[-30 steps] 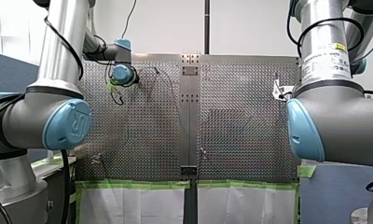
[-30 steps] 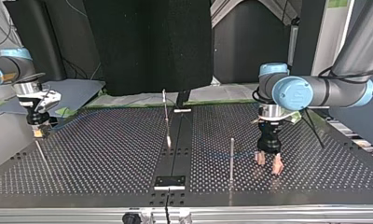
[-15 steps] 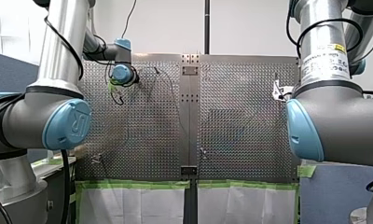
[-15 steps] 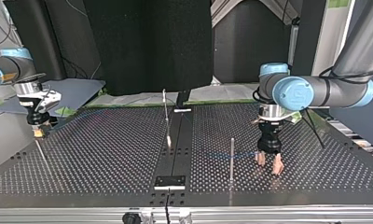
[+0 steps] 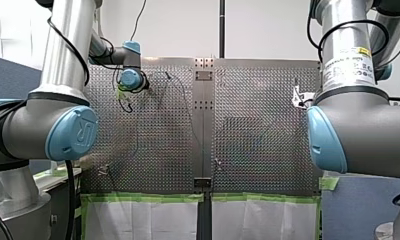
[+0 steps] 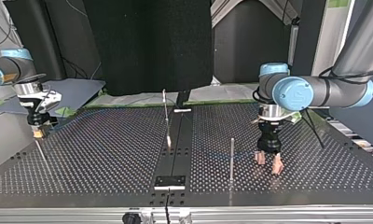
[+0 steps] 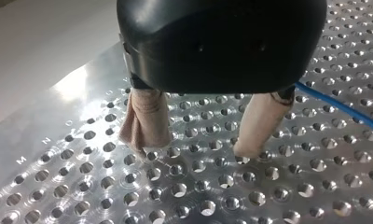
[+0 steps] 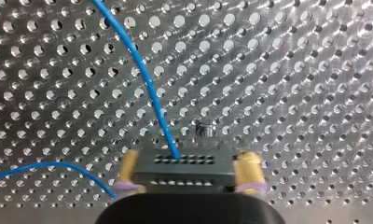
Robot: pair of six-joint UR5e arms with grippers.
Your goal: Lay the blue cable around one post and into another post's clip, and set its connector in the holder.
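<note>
Blue cable (image 8: 152, 93) leaves the black connector (image 8: 182, 169), which my right gripper (image 8: 189, 181) clamps between yellow pads (image 8: 250, 170) low over the table (image 8: 292, 70). My left gripper (image 7: 195, 150) is spread wide and empty, tips near the table. The cable passes just beside one finger (image 7: 261, 121), outside the gap (a grab probably needs a sideways shift), and my left arm is nearer the post (image 6: 231, 158).

Wears silver-grey tubes (image 5: 63, 50), pale blue joint caps (image 5: 72, 132) marked UR, looped black cables (image 5: 69, 200), a white label (image 5: 349, 67) on my right arm (image 5: 358, 125), beige-wrapped left gripper (image 7: 194, 151) fingers (image 7: 145, 116), yellow-padded right gripper (image 8: 188, 171) fingers (image 8: 247, 170).
</note>
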